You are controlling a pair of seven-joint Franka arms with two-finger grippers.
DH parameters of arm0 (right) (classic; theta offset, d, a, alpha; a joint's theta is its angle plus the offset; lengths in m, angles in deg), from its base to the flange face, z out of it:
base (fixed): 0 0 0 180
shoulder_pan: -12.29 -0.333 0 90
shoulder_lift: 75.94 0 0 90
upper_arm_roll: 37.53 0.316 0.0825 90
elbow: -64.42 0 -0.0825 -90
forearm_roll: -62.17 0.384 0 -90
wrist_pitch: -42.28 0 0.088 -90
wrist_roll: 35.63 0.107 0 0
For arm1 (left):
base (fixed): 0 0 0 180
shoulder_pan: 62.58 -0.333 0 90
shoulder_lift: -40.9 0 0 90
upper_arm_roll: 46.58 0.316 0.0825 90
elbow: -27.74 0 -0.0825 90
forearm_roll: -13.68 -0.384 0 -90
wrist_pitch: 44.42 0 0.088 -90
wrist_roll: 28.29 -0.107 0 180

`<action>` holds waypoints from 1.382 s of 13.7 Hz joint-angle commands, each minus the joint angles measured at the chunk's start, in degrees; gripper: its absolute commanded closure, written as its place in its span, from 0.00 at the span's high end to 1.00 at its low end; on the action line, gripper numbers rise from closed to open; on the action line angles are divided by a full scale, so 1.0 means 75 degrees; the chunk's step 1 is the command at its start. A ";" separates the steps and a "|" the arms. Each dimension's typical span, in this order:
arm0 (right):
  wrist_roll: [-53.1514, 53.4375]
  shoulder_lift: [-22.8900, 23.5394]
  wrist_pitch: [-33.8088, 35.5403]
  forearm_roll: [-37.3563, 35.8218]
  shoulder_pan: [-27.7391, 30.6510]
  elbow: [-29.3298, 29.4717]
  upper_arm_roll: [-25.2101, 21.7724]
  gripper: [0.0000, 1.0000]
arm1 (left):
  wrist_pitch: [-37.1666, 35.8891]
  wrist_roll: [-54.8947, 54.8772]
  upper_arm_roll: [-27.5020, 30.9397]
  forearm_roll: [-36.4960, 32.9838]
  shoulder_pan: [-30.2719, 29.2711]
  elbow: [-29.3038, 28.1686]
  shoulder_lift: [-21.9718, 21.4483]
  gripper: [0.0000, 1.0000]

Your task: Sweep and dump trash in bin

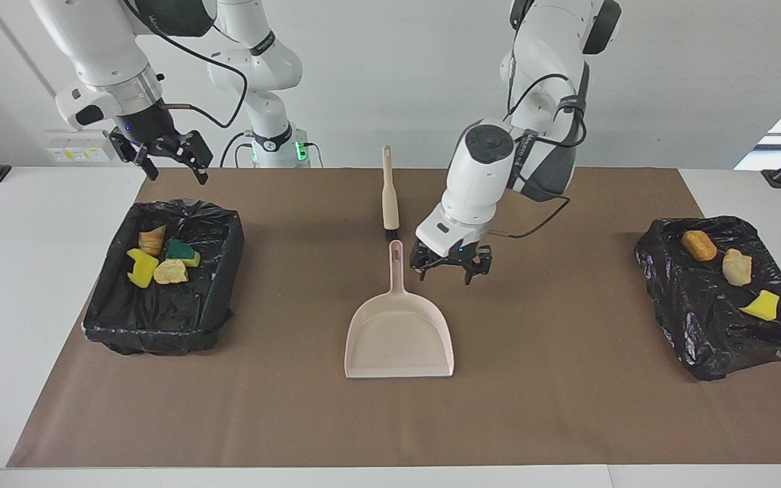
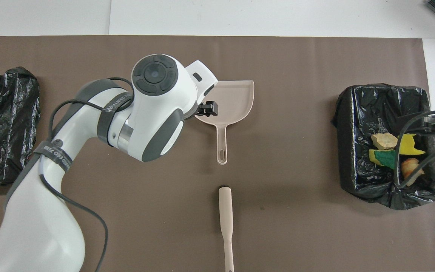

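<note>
The table (image 1: 38, 285) carries a brown mat (image 1: 539, 407) that spans most of its top. Two black-lined bins sit on the mat at its two ends. The bin at the right arm's end (image 1: 160, 325) lies under the right jaws (image 1: 163, 163), which hang high in the air above its middle, spread wide and empty; that arm waits. In this bin lies part of the trash (image 1: 160, 261): yellow sponge chunks, one green-backed, and tan bread bits, bunched together toward the nearer end. The bin at the left arm's end (image 1: 716, 339) is well apart from the left jaws (image 1: 450, 268) and holds the rest of the trash (image 1: 729, 268): an orange croissant bit, a pale bread bit and a yellow sponge chunk, spaced along it.

The pale pink dustpan (image 1: 398, 339) lies flat on the mat in the middle, its pan empty, its handle pointing toward the robots. The left jaws hover just beside that handle, on the side of the left arm's end, spread apart and gripping nothing; the handle is clear of both fingers.

The beige-handled brush (image 1: 389, 193) lies on the mat nearer to the robots than the dustpan, in line with its handle and close to the left jaws, untouched.
</note>
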 commanded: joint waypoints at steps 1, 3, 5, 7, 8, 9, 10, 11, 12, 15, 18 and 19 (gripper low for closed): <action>-0.0093 -0.0026 0.0108 0.0099 -0.0057 0.0036 -0.0002 1.00 | -0.0296 -0.1302 -0.0049 -0.0111 -0.0757 -0.0793 -0.1058 1.00; -0.0093 -0.0026 0.0096 0.0135 -0.0069 0.0036 0.0022 1.00 | -0.0728 -0.2078 -0.0049 -0.0100 -0.1250 -0.0924 -0.1681 1.00; -0.0093 -0.0026 0.0096 0.0135 -0.0069 0.0036 0.0022 1.00 | -0.1244 -0.2582 -0.0049 -0.0100 -0.1625 -0.0807 -0.2091 1.00; -0.0093 -0.0026 0.0096 0.0135 -0.0057 0.0036 0.0022 1.00 | -0.1619 -0.2982 -0.0002 -0.0053 -0.1873 -0.0784 -0.2467 1.00; -0.0093 -0.0026 0.0096 0.0135 -0.0057 0.0036 0.0022 1.00 | -0.1876 -0.3123 0.0021 -0.0006 -0.1989 -0.0656 -0.2584 1.00; -0.0093 -0.0026 0.0107 0.0135 -0.0057 0.0036 0.0022 1.00 | -0.2273 -0.3159 0.0010 0.0006 -0.2083 -0.0434 -0.2609 1.00; -0.0093 -0.0026 0.0096 0.0135 -0.0057 0.0036 0.0022 1.00 | -0.2788 -0.3159 0.0010 0.0029 -0.2084 -0.0153 -0.2632 1.00; -0.0093 -0.0026 0.0107 0.0135 -0.0057 0.0036 0.0022 1.00 | -0.3199 -0.3159 0.0022 0.0041 -0.2084 0.0116 -0.2679 1.00; -0.0093 -0.0026 0.0096 0.0135 -0.0057 0.0036 0.0022 1.00 | -0.3516 -0.3159 0.0022 0.0053 -0.2084 0.0246 -0.2761 1.00; -0.0093 -0.0026 0.0096 0.0135 -0.0057 0.0036 0.0022 1.00 | -0.4045 -0.3183 0.0092 0.0064 -0.2201 0.0061 -0.3276 1.00; -0.0093 -0.0026 0.0096 0.0135 -0.0057 0.0036 0.0022 1.00 | -0.4094 -0.3160 0.0115 0.0157 -0.2272 0.0072 -0.3277 1.00; -0.0093 -0.0026 0.0096 0.0135 -0.0057 0.0036 0.0022 1.00 | -0.4117 -0.3136 0.0115 0.0367 -0.2376 0.0118 -0.3231 1.00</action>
